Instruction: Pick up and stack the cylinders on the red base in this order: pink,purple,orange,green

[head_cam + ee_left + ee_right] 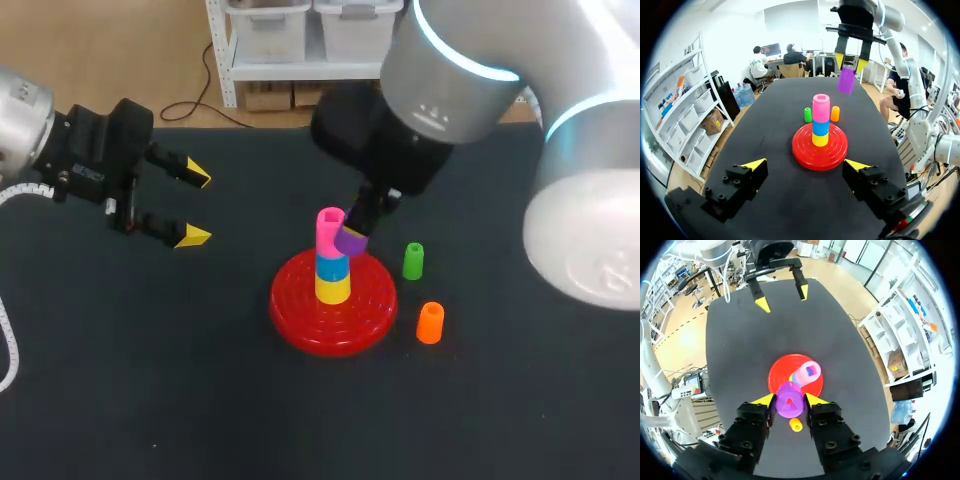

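1. The right gripper [789, 401] is clamped on a smooth purple plastic cylinder [846, 80], one yellow-tipped finger on each side. It holds the piece in the air, above and just to the 3 o'clock side of the stack in the head view.
2. The right wrist view shows a triangular hole in the purple cylinder's top face.
3. A round red plastic base [333, 318], ribbed in concentric rings, lies flat on the matte black table [150, 400].
4. Three cylinders stand upright at the base's centre: a glossy yellow cylinder [333, 289] at the bottom, a blue cylinder [332, 266] on it, and a pink cylinder [330, 228] on top. The pink one has a squarish opening in its top.
5. A small green plastic cylinder [413, 260] stands on the table at 2 o'clock from the base, just off its rim.
6. An orange plastic cylinder [430, 323] stands near the rim between 3 and 4 o'clock.
7. The left gripper [197, 207] hangs at 10 o'clock, well apart from the base. Its fingers are spread wide and hold nothing.
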Robot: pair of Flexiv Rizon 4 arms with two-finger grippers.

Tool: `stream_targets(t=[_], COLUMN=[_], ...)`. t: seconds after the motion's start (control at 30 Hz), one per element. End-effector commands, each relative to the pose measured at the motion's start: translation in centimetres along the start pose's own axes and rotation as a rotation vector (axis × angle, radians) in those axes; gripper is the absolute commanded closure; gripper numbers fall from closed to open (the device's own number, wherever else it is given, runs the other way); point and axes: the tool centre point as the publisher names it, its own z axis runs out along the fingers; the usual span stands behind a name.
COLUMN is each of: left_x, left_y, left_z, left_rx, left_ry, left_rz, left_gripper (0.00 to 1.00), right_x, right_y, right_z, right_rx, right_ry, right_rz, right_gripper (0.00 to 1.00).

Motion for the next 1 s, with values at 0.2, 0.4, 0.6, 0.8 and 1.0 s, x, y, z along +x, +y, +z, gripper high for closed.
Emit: stream_targets(t=[0.2, 0.4, 0.6, 0.8, 1.0], left_x=[0.1, 0.1, 0.1, 0.1, 0.1], left_y=[0.1, 0.1, 0.1, 0.1, 0.1], left_z=[0.0, 0.0, 0.0, 0.0, 0.0], left_rx=[0.001, 0.001, 0.001, 0.001, 0.001], left_ry=[-0.004, -0.004, -0.004, -0.004, -0.004], left_rz=[0.002, 0.002, 0.002, 0.002, 0.002], left_gripper=[0.0, 0.0, 0.0, 0.0, 0.0], right_x=[-2.7, -3.9, -4.2, -4.7, -5.0], right_y=[-1.7, -2.3, -2.9, -3.4, -4.0], right_z=[1.1, 2.3, 3.3, 3.5, 3.7], right_rx=[0.016, 0.044, 0.06, 0.054, 0.044], right_ry=[0.033, 0.072, 0.106, 0.115, 0.126], right_rz=[0.019, 0.019, 0.039, 0.058, 0.08], right_gripper=[1.0, 1.0, 1.0, 1.0, 1.0])
